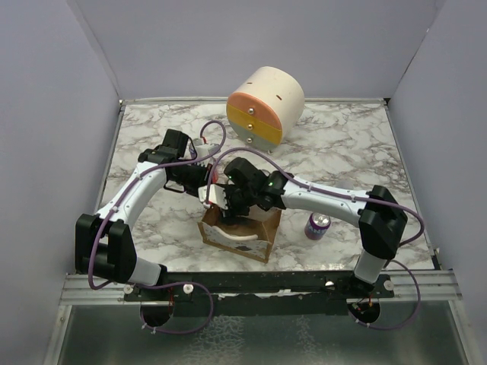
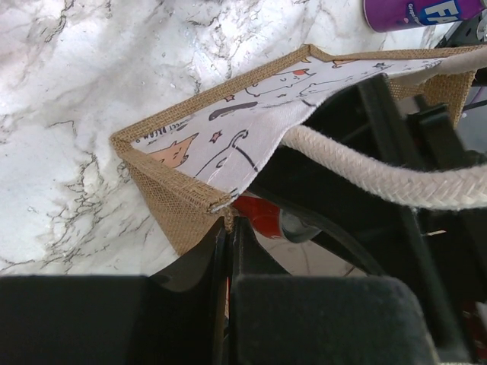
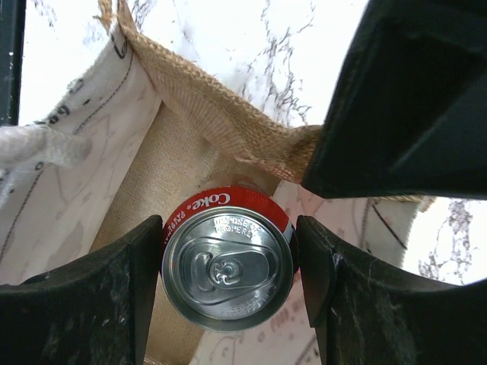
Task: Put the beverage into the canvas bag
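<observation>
Shows right hand clamped on red can inside canvas bag, left hand pinched shut on its rim; risks snagging rope handle on withdrawal.

A grey-veined white marble table is enclosed on three sides by plain pale walls. A round cream, orange and yellow cabinet is set near the back wall, evenly lit.

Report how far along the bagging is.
Done: left tool pinches the rim of the canvas bag. In hand: right tool grips the Coke can, already down inside the bag. Left: release it and withdraw. A purple can stands on the table outside.
</observation>
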